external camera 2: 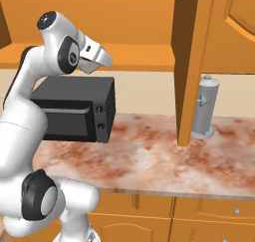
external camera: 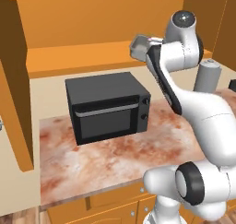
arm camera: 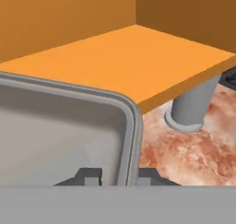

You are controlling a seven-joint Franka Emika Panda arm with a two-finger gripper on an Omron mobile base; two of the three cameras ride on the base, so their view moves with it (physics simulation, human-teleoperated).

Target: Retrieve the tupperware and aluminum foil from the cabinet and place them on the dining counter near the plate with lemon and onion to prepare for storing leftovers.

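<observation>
Marbled counter (external camera: 115, 161) under oven (external camera: 107, 105), canister (external camera 2: 205, 108).

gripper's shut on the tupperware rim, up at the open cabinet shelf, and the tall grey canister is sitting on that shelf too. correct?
One thing is off. The grey canister stands on the marbled counter below the shelf, not on it; the hand view shows its base on the stone, as does the right base view. The rest holds: the gripper is shut on the tupperware rim at the open cabinet.

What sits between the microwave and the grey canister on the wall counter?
In the right base view, the open cabinet door hangs between the microwave and the canister; the counter under it is bare.
</observation>
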